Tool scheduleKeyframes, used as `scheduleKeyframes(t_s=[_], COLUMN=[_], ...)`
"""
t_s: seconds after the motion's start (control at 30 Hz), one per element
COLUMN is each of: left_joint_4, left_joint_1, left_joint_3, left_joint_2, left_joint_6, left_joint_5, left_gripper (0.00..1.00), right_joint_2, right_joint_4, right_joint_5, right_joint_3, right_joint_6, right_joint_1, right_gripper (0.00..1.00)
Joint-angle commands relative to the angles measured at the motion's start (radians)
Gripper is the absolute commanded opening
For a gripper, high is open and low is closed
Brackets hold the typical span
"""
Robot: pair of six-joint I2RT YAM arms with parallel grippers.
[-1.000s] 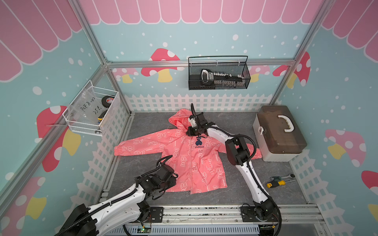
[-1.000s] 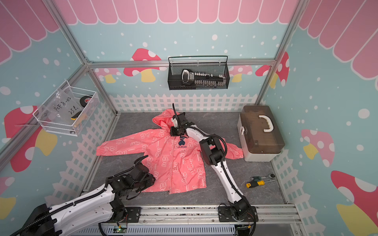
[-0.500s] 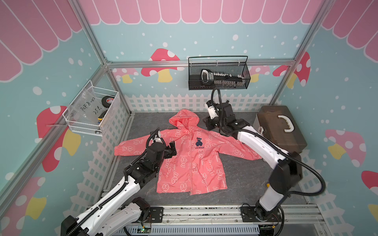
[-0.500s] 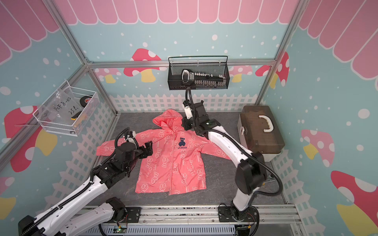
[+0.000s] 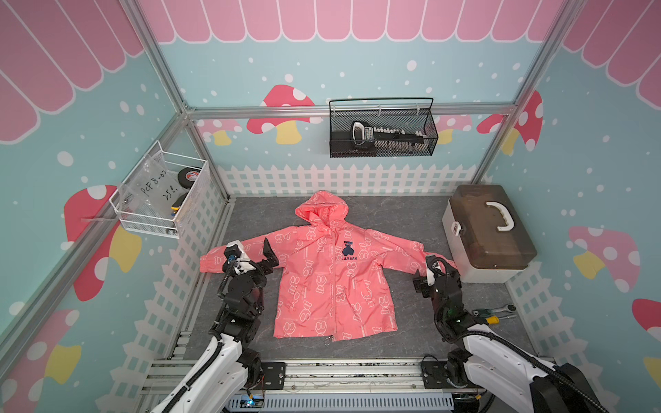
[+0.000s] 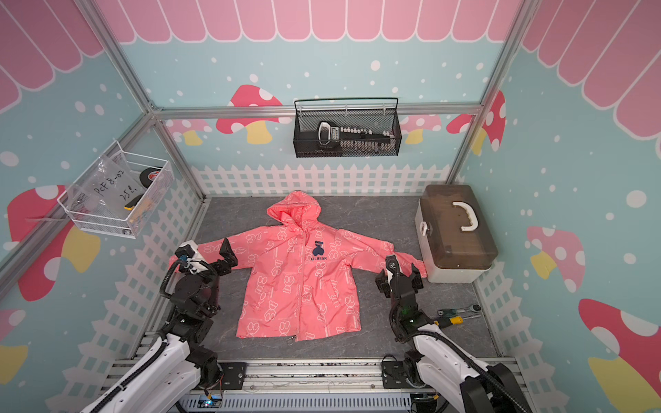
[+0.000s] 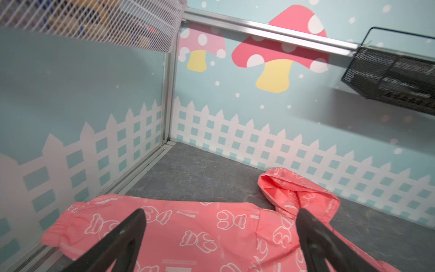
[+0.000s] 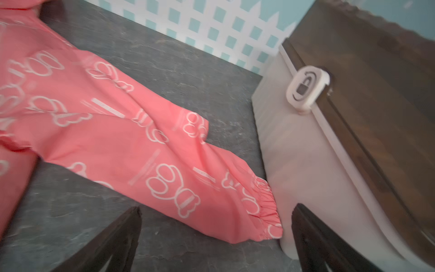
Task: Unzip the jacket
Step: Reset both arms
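Both arms reach in from the near edge, left gripper (image 5: 250,255) higher than right gripper (image 6: 397,277), fingers (image 7: 122,235) spread wide.

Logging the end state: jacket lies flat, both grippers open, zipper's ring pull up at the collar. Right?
No: both top views show the ring pull at the bottom hem of the jacket. It does lie flat, and the left gripper and right gripper are open.

The left pincer (image 7: 222,213), jaws spread wide, hovers over a sleeve of the pink jacket (image 7: 188,235) lying flat on the grey tabletop (image 7: 193,174).
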Motion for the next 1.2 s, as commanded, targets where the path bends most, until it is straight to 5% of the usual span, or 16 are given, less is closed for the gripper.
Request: scheduleKeyframes(t_s=[0.0,0.23,0.3,0.53,0.8,0.87,1.17], left_joint_4=[0.089,0.113,0.122,0.310,0.813,0.460,0.469], left_joint_1=[0.052,0.081,0.080,0.135,0.145,0.141,0.148], left_joint_3=[-0.006,-0.047,-0.056,-0.070,-0.021,0.063,0.101], left_joint_2=[0.074,0.187,0.214,0.400,0.873,0.765,0.816], left_joint_6=[-0.040,-0.038,-0.030,0.017,0.179,0.141,0.154], left_joint_5=[-0.037,-0.082,-0.081,-0.006,0.171,0.172,0.151], left_gripper=[0.99,0.99,0.99,0.99,0.96,0.90,1.00], right_joint_2=[0.104,0.441,0.618,0.571,0.573,0.578,0.574], right_joint_4=[0.312,0.530,0.731,0.505,0.501,0.493,0.478], right_joint_5=[0.014,-0.136,-0.161,-0.199,-0.184,-0.195,-0.199], right_joint_3=[-0.019,0.091,0.088,0.174,0.180,0.188,0.191], right_joint_6=[0.044,-0.019,-0.023,0.026,0.030,0.036,0.036], right_joint_1=[-0.104,-0.166,-0.189,-0.226,-0.224,-0.230,-0.233], right_gripper=[0.99,0.99,0.99,0.99,0.99,0.99,0.99])
